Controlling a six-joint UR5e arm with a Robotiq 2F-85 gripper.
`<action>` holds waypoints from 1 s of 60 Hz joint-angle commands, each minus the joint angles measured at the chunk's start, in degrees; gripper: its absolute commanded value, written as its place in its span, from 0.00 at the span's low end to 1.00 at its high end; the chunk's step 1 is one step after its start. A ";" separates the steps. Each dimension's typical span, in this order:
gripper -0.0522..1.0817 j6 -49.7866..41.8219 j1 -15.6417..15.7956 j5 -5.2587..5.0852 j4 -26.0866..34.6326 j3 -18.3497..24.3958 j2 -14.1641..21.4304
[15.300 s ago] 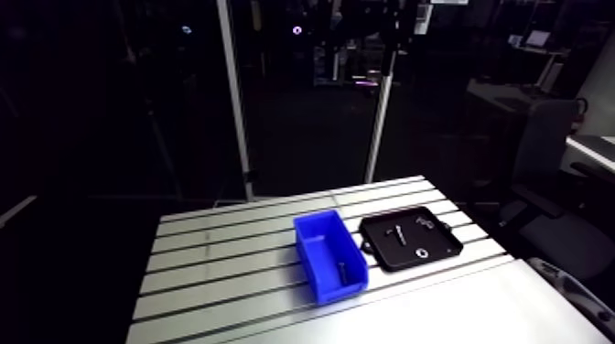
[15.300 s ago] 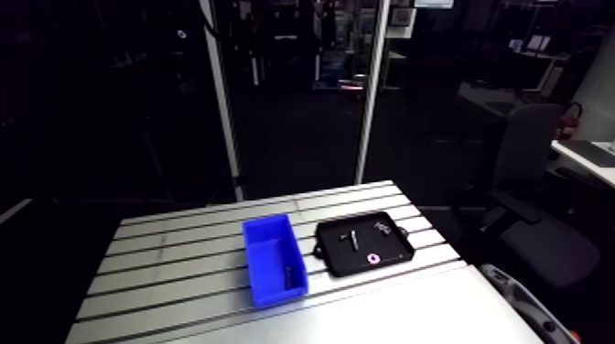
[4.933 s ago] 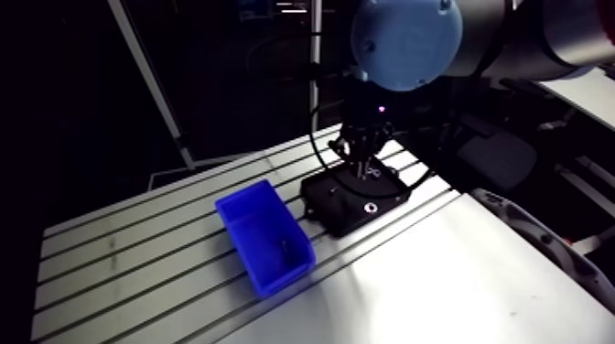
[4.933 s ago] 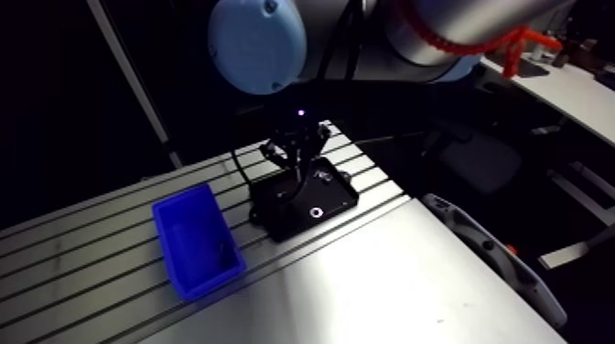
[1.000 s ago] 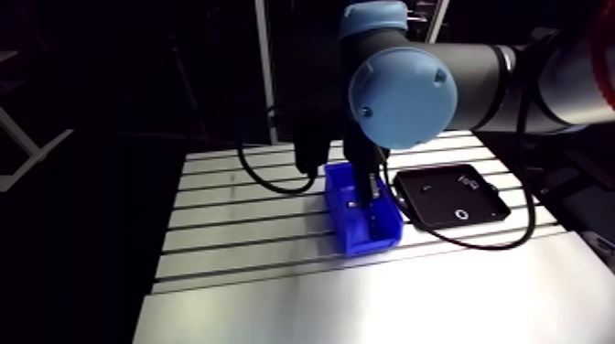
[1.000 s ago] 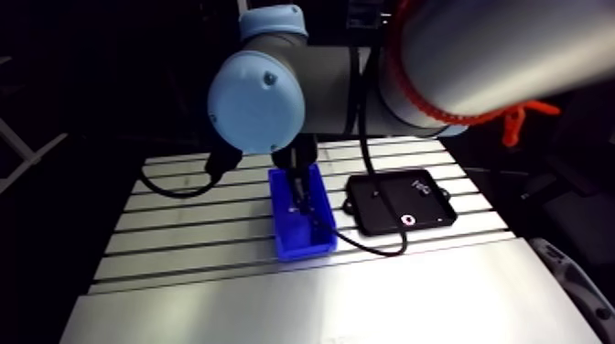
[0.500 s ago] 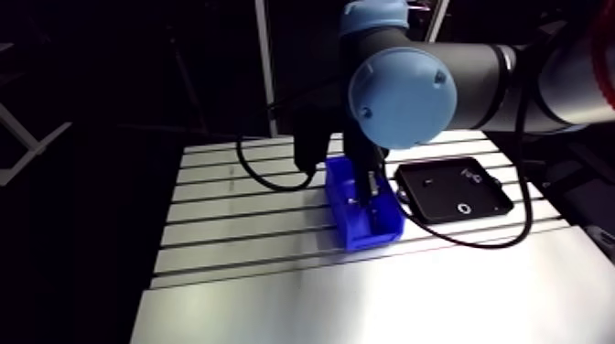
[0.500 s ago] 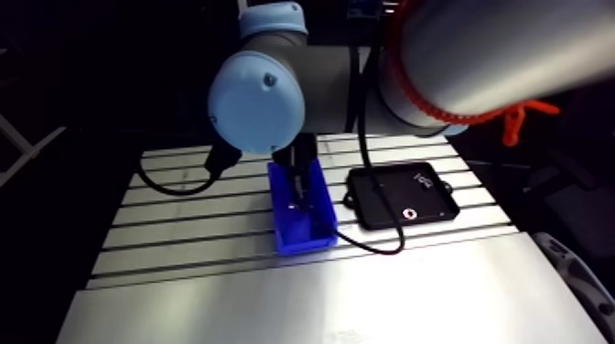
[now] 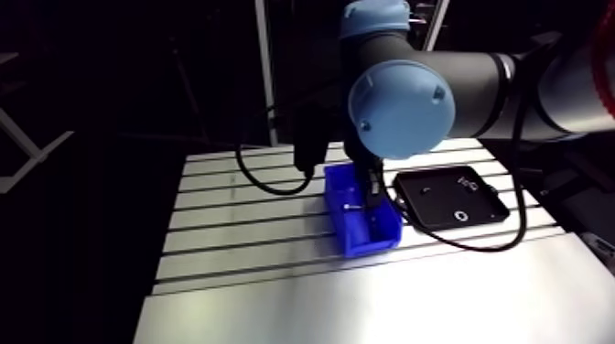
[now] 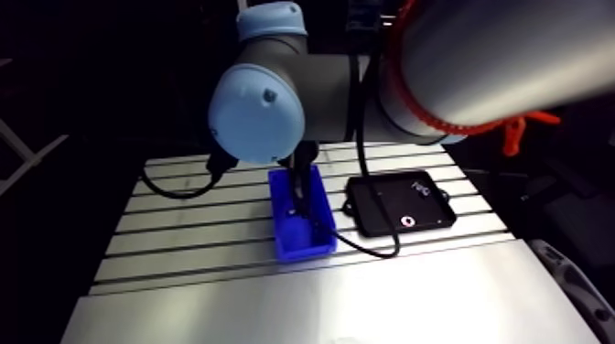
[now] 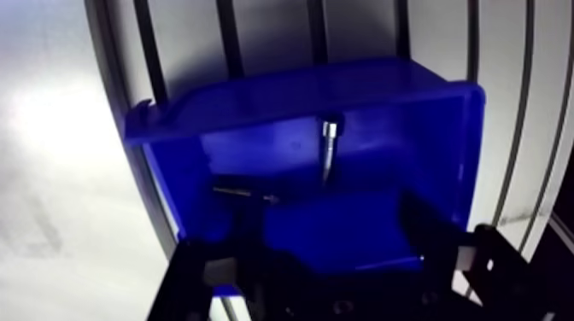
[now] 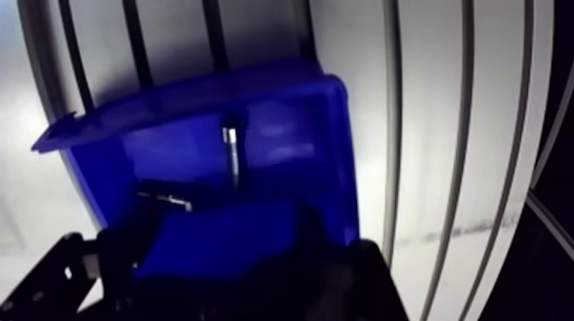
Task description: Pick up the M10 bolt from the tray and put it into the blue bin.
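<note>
While the two-finger Robotiq gripper (image 11: 329,224) hung over the bin with its dark fingers (image 11: 423,230) spread wide and nothing held between them, the silver M10 bolt (image 11: 328,152) lay inside the blue plastic bin (image 11: 256,96), free of the gripper. In the wrist view the bolt sat just ahead of the fingers, with its head toward the bin wall farthest from them and its shank pointing back at the gripper. Whether it lay flat on the floor or leaned on that wall could not be told. Beside it, nearer one long wall, a thinner dark screw-like piece (image 11: 243,194) lay across the bin floor, apart from the bolt.

The bin stood on the slotted aluminium table (image 9: 238,247), its near end close to the edge where the slots met the smooth plate. Just beside the bin, not touching it and nearer the table's side edge, lay the flat black tray (image 9: 485,203). It held a small white ring (image 9: 460,216) near its front edge and some white marks (image 9: 469,183) near its back edge, too small to read.
</note>
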State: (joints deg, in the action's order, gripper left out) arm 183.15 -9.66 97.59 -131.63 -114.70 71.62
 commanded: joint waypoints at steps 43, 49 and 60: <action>0.05 -61.54 1.40 -3.00 37.51 21.51 11.06; 0.05 -68.73 0.49 -2.91 37.20 22.75 11.87; 0.05 -79.26 -1.55 -2.95 41.19 26.13 13.72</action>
State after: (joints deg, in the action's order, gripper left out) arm 128.51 -8.72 94.95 -95.95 -94.93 82.41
